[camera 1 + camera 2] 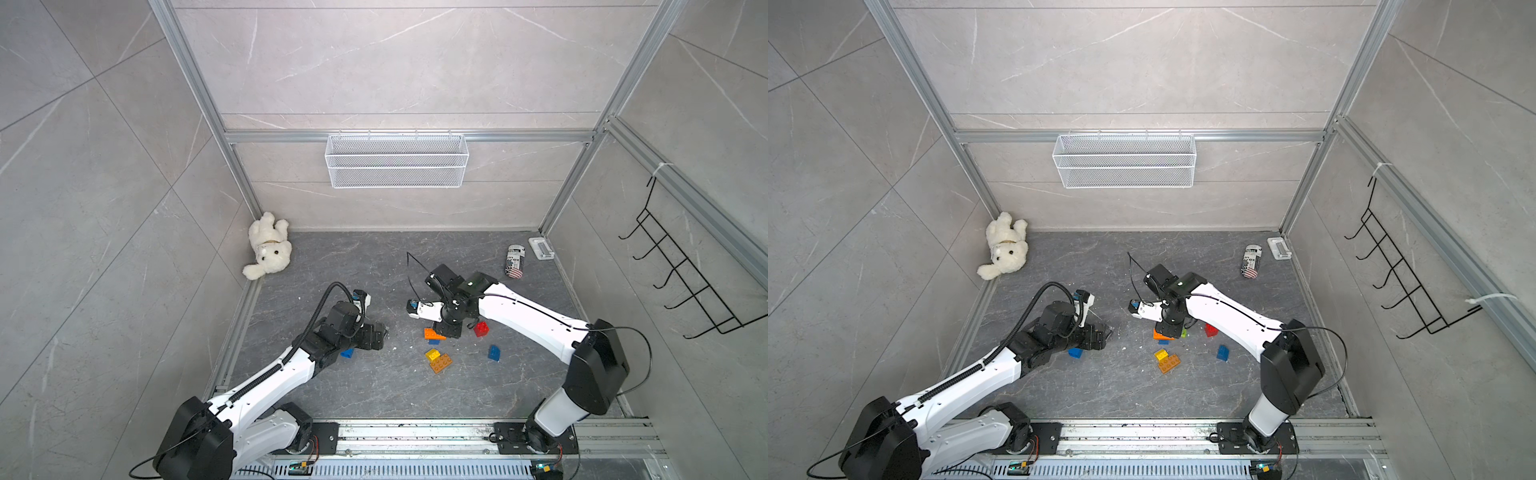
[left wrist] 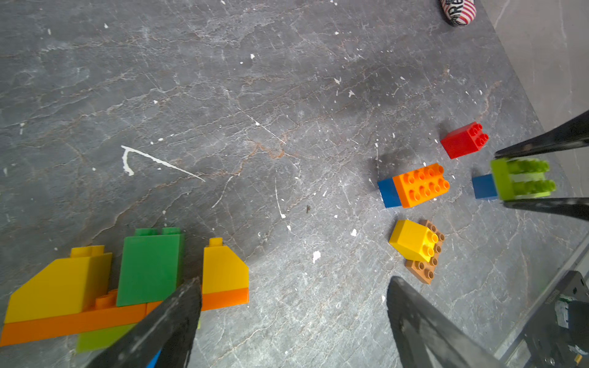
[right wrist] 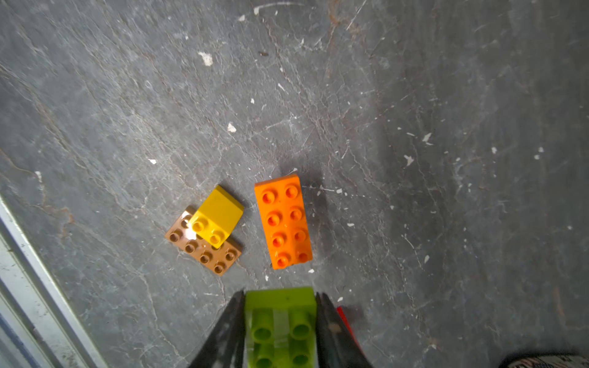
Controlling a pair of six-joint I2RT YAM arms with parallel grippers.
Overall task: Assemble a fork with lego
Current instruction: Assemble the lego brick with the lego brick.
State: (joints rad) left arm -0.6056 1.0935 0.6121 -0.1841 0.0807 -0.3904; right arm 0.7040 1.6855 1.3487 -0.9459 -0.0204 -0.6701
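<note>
A part-built lego piece (image 2: 95,315) lies by my left gripper (image 2: 293,306). It is a long orange base carrying two yellow slopes and a green brick (image 2: 149,267), with lime below. The left jaws stand wide open and empty, one finger (image 2: 172,321) in front of that piece. My right gripper (image 3: 280,296) is shut on a lime brick (image 3: 280,318), also seen in the left wrist view (image 2: 516,178). It hangs well above the floor beside an orange oblong brick (image 3: 283,220) stacked on blue. In both top views the left arm hides the built piece; only a blue brick (image 1: 347,353) shows.
Loose bricks lie between the arms: a yellow slope (image 1: 432,354) on a brown plate (image 1: 441,363), a red brick (image 1: 481,329) and a blue one (image 1: 493,353). A plush bear (image 1: 268,249), a can (image 1: 515,261) and a wire basket (image 1: 397,160) sit further back.
</note>
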